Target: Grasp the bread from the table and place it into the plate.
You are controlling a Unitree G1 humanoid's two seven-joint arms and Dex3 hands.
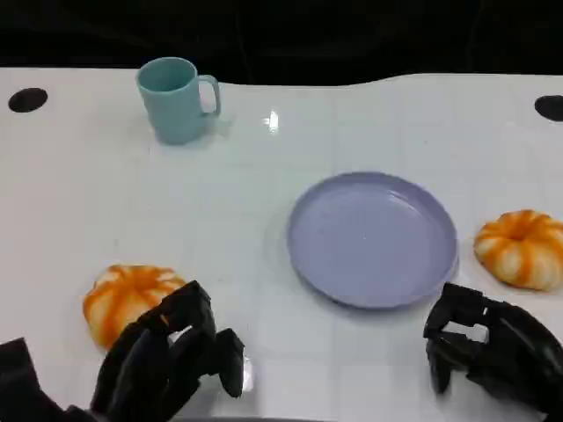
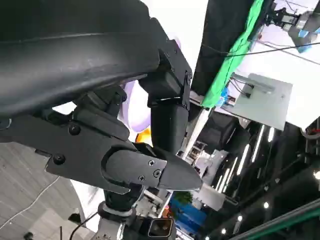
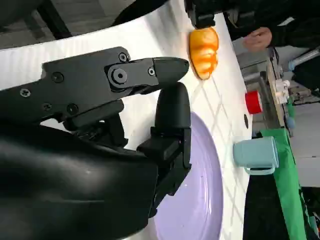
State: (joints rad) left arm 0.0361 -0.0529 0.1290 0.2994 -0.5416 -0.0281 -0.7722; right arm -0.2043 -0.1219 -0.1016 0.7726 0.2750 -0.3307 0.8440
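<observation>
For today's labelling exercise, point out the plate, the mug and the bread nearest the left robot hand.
plate [image 1: 373,239], head view, bare centre.
mug [image 1: 171,99], head view, side wall.
bread [image 1: 127,296], head view, striped top.

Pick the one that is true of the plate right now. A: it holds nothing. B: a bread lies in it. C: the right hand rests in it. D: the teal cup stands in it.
A: in the head view the purple plate is bare, with one bread off to its left, the other bread to its right, both on the table.

Two orange breads flank the purple plate; left hand seemingly empty beside one.
</observation>
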